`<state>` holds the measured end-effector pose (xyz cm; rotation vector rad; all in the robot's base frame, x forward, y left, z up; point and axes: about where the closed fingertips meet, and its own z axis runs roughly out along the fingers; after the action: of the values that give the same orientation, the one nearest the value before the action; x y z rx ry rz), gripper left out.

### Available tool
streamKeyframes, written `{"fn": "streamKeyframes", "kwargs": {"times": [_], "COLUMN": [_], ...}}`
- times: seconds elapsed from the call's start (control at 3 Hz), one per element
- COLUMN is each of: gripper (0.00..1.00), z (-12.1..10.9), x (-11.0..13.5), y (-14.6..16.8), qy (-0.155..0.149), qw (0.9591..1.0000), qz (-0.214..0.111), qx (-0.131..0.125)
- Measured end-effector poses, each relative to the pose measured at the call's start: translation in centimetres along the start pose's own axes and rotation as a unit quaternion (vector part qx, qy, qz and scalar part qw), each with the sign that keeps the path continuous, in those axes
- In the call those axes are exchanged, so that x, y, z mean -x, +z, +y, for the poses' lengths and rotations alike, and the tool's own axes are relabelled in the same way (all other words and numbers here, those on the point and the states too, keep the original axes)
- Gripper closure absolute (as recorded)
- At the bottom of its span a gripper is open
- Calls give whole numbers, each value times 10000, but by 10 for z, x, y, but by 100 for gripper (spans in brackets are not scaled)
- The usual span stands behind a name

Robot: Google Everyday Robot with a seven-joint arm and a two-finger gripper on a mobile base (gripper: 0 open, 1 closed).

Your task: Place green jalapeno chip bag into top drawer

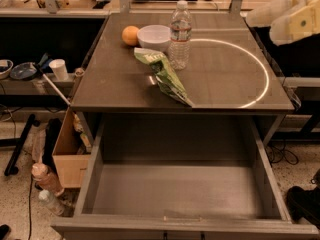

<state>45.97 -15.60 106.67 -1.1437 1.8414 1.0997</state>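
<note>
**Green chip bag on a grey table, open drawer waiting below**

A crinkled, glossy green jalapeno chip bag (164, 75) lies flat on a grey metal table (225, 79). It runs diagonally, its upper end just beside a clear plastic water bottle (180, 34) and its narrow lower end near the table's front edge. It looks light, soft and slippery, and its contents would likely crush. A gentle pinch across the fuller upper middle, or on a crimped end seam, seems the safest hold.

Behind the bag, a white bowl (154, 36) sits beside a round orange fruit (130, 35). A bright ring of reflected light curves across the table's right half.

Directly below the front edge, the wide, shallow grey top drawer (175, 189) is pulled fully out, with nothing in it.

The cream-coloured gripper (287, 16) hangs at the upper right, well apart from the bag. It is spread wide open.

To the left, a cardboard box (67, 154) stands on a speckled floor (15, 199).
</note>
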Motion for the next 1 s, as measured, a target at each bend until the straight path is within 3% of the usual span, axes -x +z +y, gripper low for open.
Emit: {"fn": "streamKeyframes", "kwargs": {"times": [0.33,0.67,1.0], "gripper": [0,0,0], "z": [0,-3,-14], "x": [0,4,9], "y": [0,0,2], "qy": [0,-43,-111], "qw": [10000,9998,9981], "qz": [0,31,220], "qx": [-1,-194,-565]}}
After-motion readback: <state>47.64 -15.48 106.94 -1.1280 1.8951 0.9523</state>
